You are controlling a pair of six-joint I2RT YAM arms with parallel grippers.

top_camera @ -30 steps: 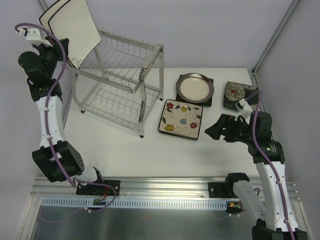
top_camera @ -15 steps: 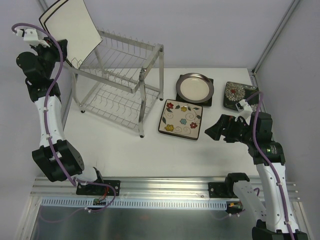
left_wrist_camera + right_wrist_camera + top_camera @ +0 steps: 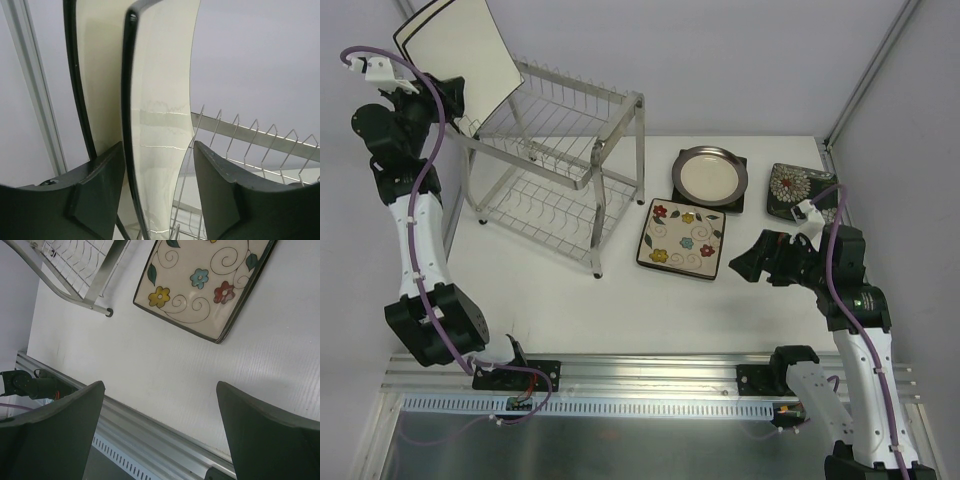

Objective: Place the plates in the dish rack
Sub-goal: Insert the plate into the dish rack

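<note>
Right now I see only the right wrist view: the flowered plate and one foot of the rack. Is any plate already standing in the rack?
Observer: Yes. Two white square plates stand on edge at the left end of the dish rack's upper tier.
Operator: Is the left gripper clamped on them?
Observer: The left gripper straddles one of them. Rack wire shows between that plate and one finger, so the jaws look loose, not clamped.
Operator: What lies beyond my flowered plate?
Observer: Behind the flowered plate, a round plate rests on top of a dark square one.
</note>
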